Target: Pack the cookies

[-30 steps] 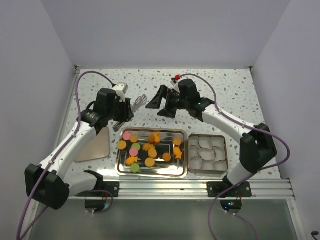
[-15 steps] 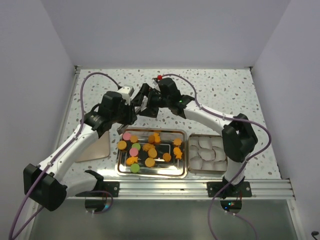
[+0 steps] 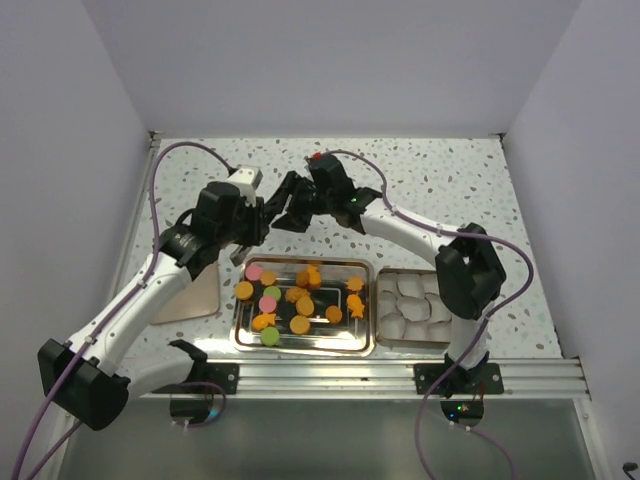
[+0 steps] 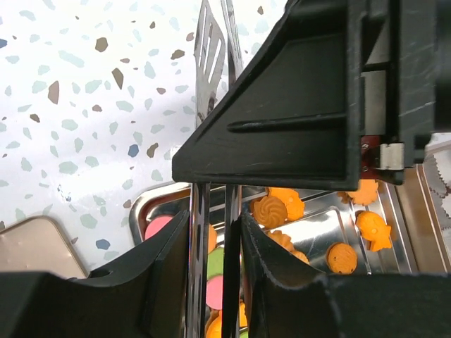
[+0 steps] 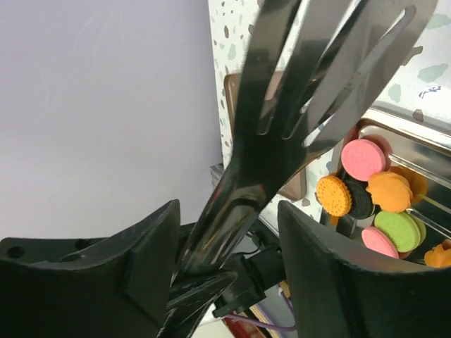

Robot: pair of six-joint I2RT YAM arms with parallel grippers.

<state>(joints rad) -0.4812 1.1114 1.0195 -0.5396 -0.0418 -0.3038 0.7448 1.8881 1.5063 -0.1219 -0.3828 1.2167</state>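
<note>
The cookies [image 3: 300, 300], orange discs and star shapes with a few pink and green discs, lie in a steel tray [image 3: 304, 351]. They also show in the left wrist view [image 4: 278, 208] and the right wrist view [image 5: 361, 158]. My left gripper [image 3: 262, 222] is shut on metal slotted tongs [image 4: 211, 63], held above the tray's far left corner. In its wrist view its jaws [image 4: 215, 225] clamp the two tong arms. My right gripper [image 3: 283, 205] is open. Its fingers [image 5: 134, 260] stand either side of the tongs' head [image 5: 310, 84] with gaps.
A steel box [image 3: 416, 343] of white crinkled paper cups sits right of the tray. A tan flat board [image 3: 195, 292] lies left of the tray. The right gripper's black body [image 4: 303, 105] fills much of the left wrist view.
My right arm has swung left to the left gripper, and its open jaws now stand around the tongs' head. The left gripper has shifted slightly, still holding the tongs.
</note>
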